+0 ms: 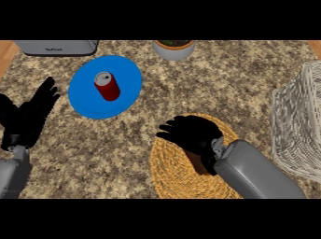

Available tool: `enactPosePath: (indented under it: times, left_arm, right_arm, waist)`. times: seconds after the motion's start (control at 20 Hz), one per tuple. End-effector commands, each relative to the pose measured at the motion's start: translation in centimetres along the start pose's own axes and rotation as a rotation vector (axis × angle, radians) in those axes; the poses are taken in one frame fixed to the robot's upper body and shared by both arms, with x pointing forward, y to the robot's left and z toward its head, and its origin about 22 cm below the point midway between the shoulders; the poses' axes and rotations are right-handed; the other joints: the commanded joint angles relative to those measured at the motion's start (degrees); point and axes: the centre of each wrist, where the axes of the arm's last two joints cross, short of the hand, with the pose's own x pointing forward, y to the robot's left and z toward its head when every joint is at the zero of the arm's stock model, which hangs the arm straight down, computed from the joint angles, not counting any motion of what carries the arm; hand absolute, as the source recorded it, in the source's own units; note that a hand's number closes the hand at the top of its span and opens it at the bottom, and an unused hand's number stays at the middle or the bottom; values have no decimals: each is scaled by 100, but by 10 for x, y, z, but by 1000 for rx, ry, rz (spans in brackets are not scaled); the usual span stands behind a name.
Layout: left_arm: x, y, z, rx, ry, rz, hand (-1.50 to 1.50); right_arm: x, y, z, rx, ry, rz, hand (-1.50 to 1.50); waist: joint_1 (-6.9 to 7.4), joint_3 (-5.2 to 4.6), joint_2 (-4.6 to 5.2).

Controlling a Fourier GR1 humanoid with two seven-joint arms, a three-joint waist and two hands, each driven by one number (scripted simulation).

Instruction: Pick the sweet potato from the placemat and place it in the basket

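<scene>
Can (108, 86) on blue plate (87, 100), basket (304, 126) at right

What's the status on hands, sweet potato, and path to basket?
Right hand open above sweet potato over placemat. Left hand open, resting left. Basket right, nothing between.

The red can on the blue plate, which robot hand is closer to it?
Left. The left robot hand rests just beside the blue plate holding the red can; the right robot hand sits farther, over the placemat.
</scene>
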Motion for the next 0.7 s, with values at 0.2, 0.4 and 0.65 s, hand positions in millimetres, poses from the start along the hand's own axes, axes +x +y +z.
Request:
enactPosePath:
  times: [0.2,0.4,0.65]
  left_arm:
    - [2,-10,-8,-8,-17,3,0]
    - [-2,-4,12,-8,-5,2,0]
    - [-11,8,17,-16,-11,8,0]
  right_arm:
    - [-2,21,0,24,-38,21,-150]
    - [-5,35,5,0,26,72,-150]
    - [7,48,-17,24,51,110,-150]
  waist:
    - [-6,0,2]
    - [16,1,-7]
    - [31,0,-4]
